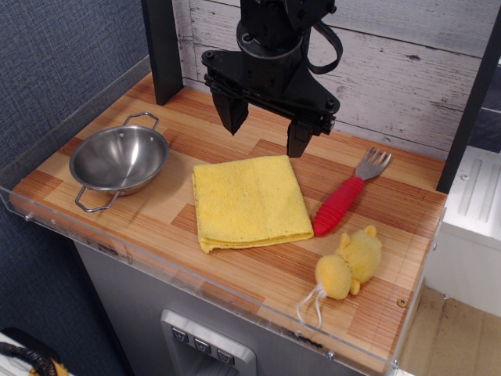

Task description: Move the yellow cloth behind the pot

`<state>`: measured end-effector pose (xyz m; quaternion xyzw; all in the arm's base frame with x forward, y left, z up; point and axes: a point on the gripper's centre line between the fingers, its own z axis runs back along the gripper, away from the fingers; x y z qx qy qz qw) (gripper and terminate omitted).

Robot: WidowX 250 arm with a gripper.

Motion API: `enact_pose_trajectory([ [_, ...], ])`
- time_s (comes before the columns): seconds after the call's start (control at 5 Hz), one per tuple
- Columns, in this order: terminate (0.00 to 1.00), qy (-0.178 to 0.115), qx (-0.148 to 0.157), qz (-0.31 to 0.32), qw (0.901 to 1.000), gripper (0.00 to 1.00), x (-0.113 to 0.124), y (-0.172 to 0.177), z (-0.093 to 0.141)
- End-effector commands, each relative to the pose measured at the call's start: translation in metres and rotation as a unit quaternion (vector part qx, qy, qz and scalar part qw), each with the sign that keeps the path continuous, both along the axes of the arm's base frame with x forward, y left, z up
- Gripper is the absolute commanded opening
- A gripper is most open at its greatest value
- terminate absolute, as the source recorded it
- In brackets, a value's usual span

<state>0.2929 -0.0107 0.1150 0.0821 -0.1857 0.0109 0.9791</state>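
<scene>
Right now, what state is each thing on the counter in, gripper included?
gripper: open, empty, hovering above the cloth's far edge.
yellow cloth: folded flat, right of the pot, not yet behind it.
pot: upright, empty.
fork: lying flat, red handle, tines pointing away.
yellow plush toy: lying near the front right edge.

The black gripper (264, 135) hangs open above the wooden table (156, 227), its two fingers spread over the far edge of the yellow cloth (250, 202). The cloth lies flat and folded at the centre. The pot (119, 160) sits at nine o'clock from it, apart. A red-handled fork (348, 194) lies at three o'clock, a yellow plush toy (351, 265) at four.
</scene>
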Motion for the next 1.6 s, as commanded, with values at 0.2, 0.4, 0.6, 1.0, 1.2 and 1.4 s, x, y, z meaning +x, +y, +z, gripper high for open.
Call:
enact_pose_trajectory([
  [0.2,0.00,0.000,-0.017,0.022,0.9996,1.00,0.004,0.012,0.000],
  [0.4,0.00,0.015,-0.017,0.029,0.9993,1.00,0.002,0.021,-0.010],
  [0.6,0.00,0.028,-0.031,0.029,0.9987,1.00,-0.001,0.026,-0.022],
  [1.0,0.00,0.054,-0.032,0.022,0.9978,1.00,-0.009,0.026,-0.051],
  [1.2,0.00,0.049,-0.036,0.024,0.9979,1.00,-0.011,0.028,-0.068],
  [1.4,0.00,0.060,-0.047,0.023,0.9968,1.00,-0.008,0.027,-0.088],
])
